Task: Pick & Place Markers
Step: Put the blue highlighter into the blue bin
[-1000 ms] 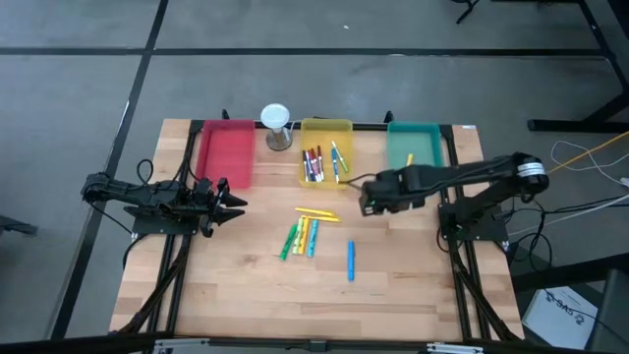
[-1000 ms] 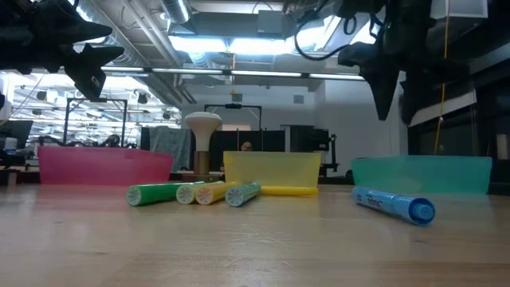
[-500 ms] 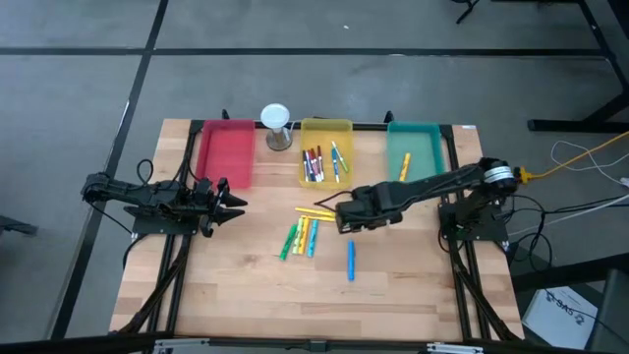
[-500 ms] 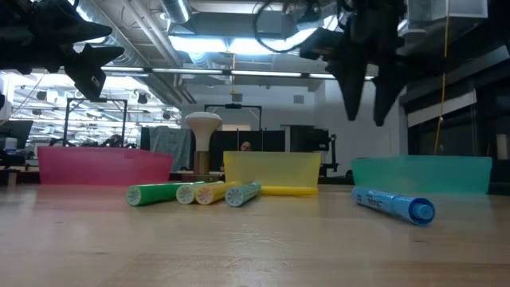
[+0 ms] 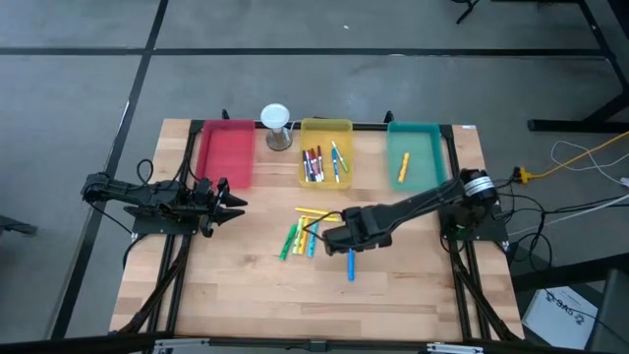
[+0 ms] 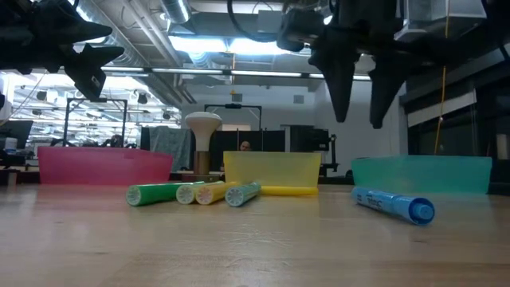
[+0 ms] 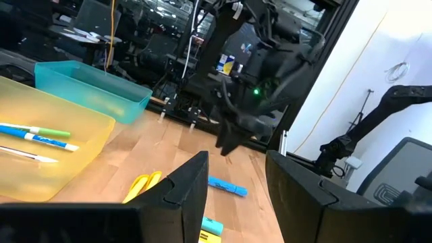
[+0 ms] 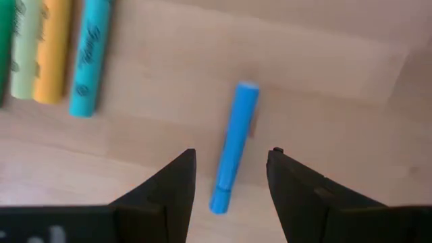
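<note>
A blue marker [image 5: 350, 261] lies alone on the wooden table. My right gripper [image 8: 232, 154] hovers open above it, pointing down, with a finger on each side of the marker [image 8: 233, 145] and clear of it [image 6: 358, 96]. Green, yellow, orange and teal markers [image 5: 300, 236] lie side by side to its left, with two yellow ones [image 5: 316, 213] just beyond. My left gripper [image 5: 231, 204] waits open at the table's left, pointing level [image 7: 236, 162].
Along the far edge stand a red tray [image 5: 226, 152], a yellow tray [image 5: 344, 126] holding several markers, and a teal tray [image 5: 425, 177] holding one yellow marker [image 5: 403, 165]. A white-topped hourglass-like object [image 5: 276, 126] stands between the red and yellow trays.
My right gripper has swung from beside the yellow and teal trays toward the table's near edge and to the left. It now hangs over the blue marker, still open and pointing down. The markers on the table have not moved.
</note>
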Robot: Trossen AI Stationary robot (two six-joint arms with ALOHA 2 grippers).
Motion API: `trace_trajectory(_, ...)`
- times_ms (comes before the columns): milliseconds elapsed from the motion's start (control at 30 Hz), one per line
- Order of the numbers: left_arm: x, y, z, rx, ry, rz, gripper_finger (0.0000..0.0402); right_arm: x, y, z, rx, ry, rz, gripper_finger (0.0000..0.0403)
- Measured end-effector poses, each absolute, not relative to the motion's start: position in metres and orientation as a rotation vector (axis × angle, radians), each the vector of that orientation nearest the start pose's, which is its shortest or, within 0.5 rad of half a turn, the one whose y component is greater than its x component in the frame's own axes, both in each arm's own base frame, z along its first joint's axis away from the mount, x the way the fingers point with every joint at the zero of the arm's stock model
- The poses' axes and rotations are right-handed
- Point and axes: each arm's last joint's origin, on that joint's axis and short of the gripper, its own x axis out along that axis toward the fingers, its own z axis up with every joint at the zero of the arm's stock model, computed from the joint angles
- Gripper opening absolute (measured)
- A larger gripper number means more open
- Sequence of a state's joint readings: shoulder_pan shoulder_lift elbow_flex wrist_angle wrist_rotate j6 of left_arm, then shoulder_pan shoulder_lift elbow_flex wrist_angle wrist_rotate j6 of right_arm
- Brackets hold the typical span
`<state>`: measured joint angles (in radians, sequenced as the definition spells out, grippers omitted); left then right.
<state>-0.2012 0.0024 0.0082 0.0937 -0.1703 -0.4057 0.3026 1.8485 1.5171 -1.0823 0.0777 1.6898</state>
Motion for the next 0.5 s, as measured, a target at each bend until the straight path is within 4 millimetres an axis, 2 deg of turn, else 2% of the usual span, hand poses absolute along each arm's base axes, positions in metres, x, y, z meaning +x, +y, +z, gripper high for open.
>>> trace_trajectory(167,0.095,-0.014,0.175,-0.424,-0.09,-0.05,0.0143,0.349,0.113,0.228,1.146,1.186,-0.97,0.0177)
trace_trajectory(500,0.096,-0.014,0.175,-0.424,-0.09,-0.05,0.0143,0.355,0.115,0.209,1.13,1.238,-1.004,0.0177)
